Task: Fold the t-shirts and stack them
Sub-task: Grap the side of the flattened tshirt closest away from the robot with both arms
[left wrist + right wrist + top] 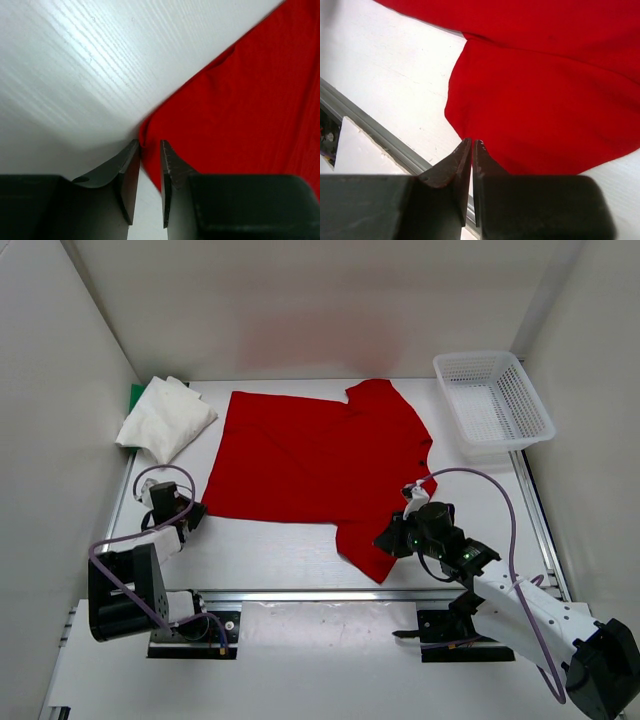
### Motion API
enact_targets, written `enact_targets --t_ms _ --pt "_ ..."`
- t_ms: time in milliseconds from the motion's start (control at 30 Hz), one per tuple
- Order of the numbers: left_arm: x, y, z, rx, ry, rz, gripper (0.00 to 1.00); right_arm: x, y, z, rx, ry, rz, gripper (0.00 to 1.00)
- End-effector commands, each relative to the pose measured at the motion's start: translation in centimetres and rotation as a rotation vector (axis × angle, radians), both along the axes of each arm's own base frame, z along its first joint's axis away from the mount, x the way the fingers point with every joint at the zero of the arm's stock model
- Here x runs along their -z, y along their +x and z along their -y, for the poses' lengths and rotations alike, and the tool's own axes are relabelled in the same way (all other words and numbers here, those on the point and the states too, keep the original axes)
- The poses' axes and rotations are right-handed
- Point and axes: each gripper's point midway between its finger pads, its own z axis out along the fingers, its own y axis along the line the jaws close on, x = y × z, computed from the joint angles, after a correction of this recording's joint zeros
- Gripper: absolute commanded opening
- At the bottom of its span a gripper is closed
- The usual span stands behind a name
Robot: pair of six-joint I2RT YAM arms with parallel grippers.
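The red t-shirt point(310, 455) lies spread flat in the middle of the table, one sleeve pointing toward the near edge. At the back left, the folded off-white t-shirt point(165, 418) rests on the green t-shirt point(136, 394), of which only a corner shows. My left gripper point(193, 512) is at the red shirt's near left corner. In the left wrist view its jaws point(150, 142) stand slightly apart, with the red cloth's point(240, 110) corner between the tips. My right gripper point(385, 540) point(472, 141) is shut and holds nothing, just above the near sleeve point(545, 90).
A white mesh basket point(476, 356) stands at the back right corner. A metal rail point(330, 593) runs along the table's near edge, close under the right gripper. White walls close in the table on three sides.
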Motion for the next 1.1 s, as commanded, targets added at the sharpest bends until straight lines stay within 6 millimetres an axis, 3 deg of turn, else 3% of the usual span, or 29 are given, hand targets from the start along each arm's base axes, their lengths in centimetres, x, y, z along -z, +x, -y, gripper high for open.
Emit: enact_targets --t_ms 0,133,200,333,467,633,700,767,900,1067 --pt "-0.1 0.6 -0.2 -0.004 0.010 0.007 0.29 0.1 0.1 0.3 0.027 -0.006 -0.005 0.08" --pt "-1.5 2.2 -0.3 0.019 0.030 0.039 0.07 1.2 -1.3 1.4 0.052 -0.071 -0.092 0.22" --pt "-2.4 2.9 -0.1 0.040 0.038 0.064 0.01 0.8 -2.0 1.6 0.058 -0.097 -0.122 0.31" --pt "-5.2 3.9 1.1 0.080 0.097 0.148 0.00 1.0 -4.2 3.7 0.078 -0.219 -0.231 0.38" --pt "-6.5 4.2 3.2 0.124 0.088 0.207 0.00 0.9 -5.3 3.6 0.056 -0.267 -0.294 0.39" --pt "-7.6 3.4 5.0 0.169 0.072 0.276 0.00 3.6 -7.6 3.4 0.001 -0.351 -0.426 0.39" --pt "-8.2 3.2 4.8 0.161 0.076 0.303 0.00 4.0 -7.5 3.2 0.015 -0.329 -0.454 0.39" --pt "-8.8 3.0 6.3 0.208 0.083 0.323 0.00 4.5 -7.3 2.9 0.024 -0.310 -0.464 0.40" --pt "-8.6 2.8 6.6 0.217 0.084 0.321 0.00 4.6 -7.0 1.4 0.037 -0.253 -0.471 0.40" --pt "-7.9 2.9 7.0 0.226 0.054 0.311 0.00 5.9 -7.3 1.3 0.068 -0.200 -0.496 0.38"
